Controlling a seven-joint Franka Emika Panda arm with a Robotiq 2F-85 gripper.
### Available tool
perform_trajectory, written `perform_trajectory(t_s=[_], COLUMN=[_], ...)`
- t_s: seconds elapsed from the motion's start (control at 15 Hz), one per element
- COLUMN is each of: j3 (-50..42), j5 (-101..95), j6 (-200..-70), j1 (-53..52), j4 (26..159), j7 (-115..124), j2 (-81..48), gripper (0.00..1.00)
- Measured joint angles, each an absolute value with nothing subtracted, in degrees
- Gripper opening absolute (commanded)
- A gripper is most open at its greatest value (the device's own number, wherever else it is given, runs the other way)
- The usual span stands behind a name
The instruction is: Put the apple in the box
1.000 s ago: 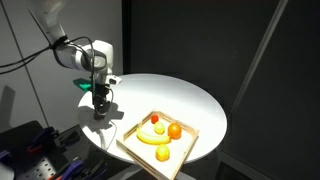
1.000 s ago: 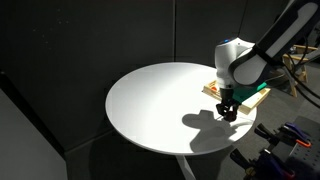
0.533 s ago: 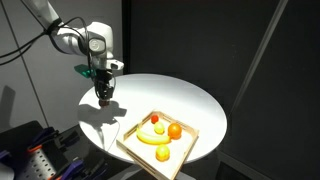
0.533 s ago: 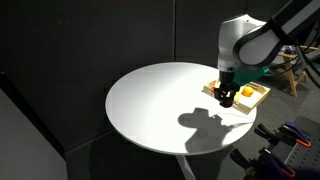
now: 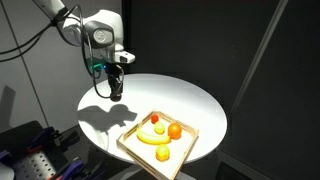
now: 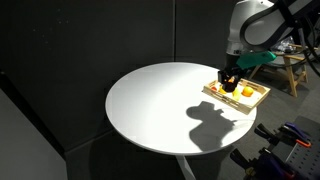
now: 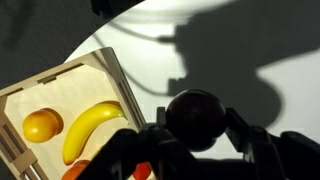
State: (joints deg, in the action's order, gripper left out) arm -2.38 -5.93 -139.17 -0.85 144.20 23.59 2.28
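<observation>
The gripper [image 5: 115,89] holds the little dark apple [image 7: 197,118] tight, high over the table [image 5: 190,100], so it can carry it to the box [image 7: 75,90].

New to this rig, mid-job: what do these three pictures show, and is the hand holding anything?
It is one robot arm with a two-fingered hand. Two pictures come from cameras standing around the round white table; the third looks down from the wrist. There a dark round fruit, the apple, sits clamped in the hand, above the table. The wooden box lies at the table's edge, holding a banana, an orange fruit and a red fruit.
</observation>
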Motion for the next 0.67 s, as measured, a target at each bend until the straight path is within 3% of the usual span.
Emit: perform_trajectory(t_s=[0.67], j3=[-5.73], j5=[-5.93], j6=[-138.9], j1=[6.2], j4=[140.58], j7=[26.94], j2=[1.59], gripper=[0.34])
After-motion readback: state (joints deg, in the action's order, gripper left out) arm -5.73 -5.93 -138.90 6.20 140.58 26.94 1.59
